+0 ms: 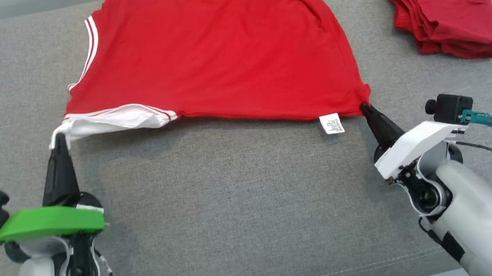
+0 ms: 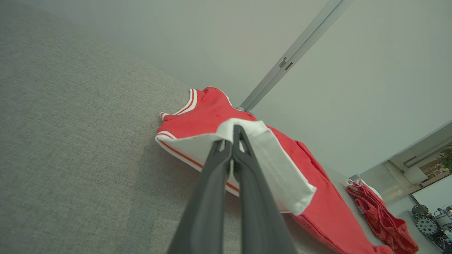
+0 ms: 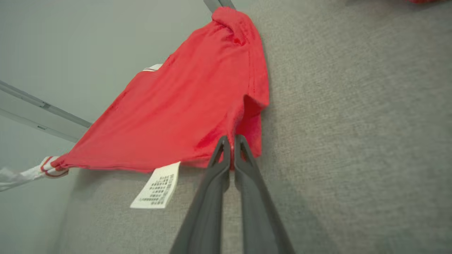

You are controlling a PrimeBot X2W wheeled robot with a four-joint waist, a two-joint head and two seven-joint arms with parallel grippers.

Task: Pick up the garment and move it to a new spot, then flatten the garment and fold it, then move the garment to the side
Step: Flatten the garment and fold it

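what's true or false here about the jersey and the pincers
The left pincer and the right pincer are each shut on a corner of the red jersey. True.
A white care label hangs from the hem near the right pincer. True.
The left pincer grips plain red cloth. False: its corner is white.
A folded red garment lies on the grey surface at the robot's right. True.
The jersey is folded in half. False: it is spread open between the pincers.
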